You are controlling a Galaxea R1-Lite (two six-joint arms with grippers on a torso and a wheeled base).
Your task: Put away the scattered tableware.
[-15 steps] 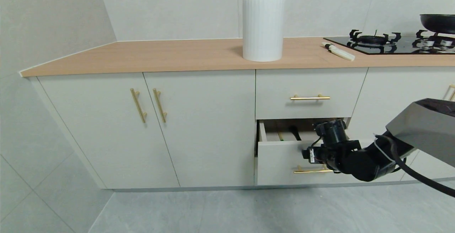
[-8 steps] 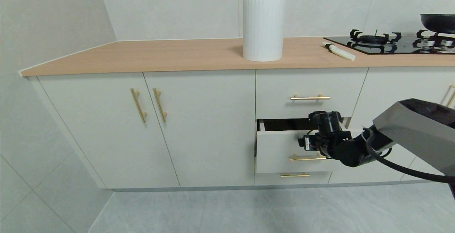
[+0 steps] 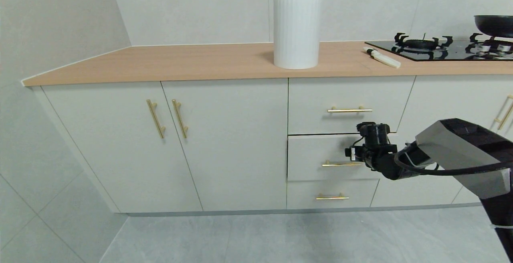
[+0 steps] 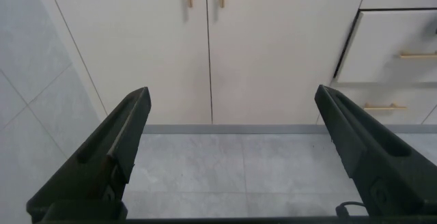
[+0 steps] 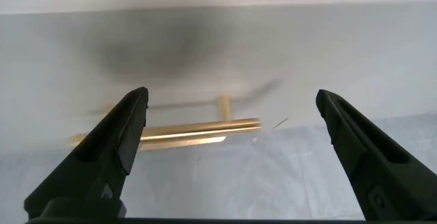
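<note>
Right gripper (image 5: 232, 152) hovering at the middle drawer (image 3: 312, 156) of three, fingers spread.

I'm seeing its two fingers (image 5: 116, 149) standing wide apart, one gold handle (image 5: 191, 130) lying between and just beyond them, unclamped, the drawer looking shut. The left gripper (image 4: 232, 149) is also holding two fingers (image 4: 113, 149) apart, floor (image 4: 218, 176) between them, two cabinet doors (image 4: 273, 46) beyond. Farthest off, one pale utensil (image 3: 381, 57) is lying on the countertop (image 3: 180, 60), just beside the hob (image 3: 441, 50), one white ribbed canister (image 3: 296, 32) standing apart from it.

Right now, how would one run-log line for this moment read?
middle drawer: shut or nearly | right hand: open, at its handle | left hand: open, facing cabinet doors | white utensil: on counter
</note>
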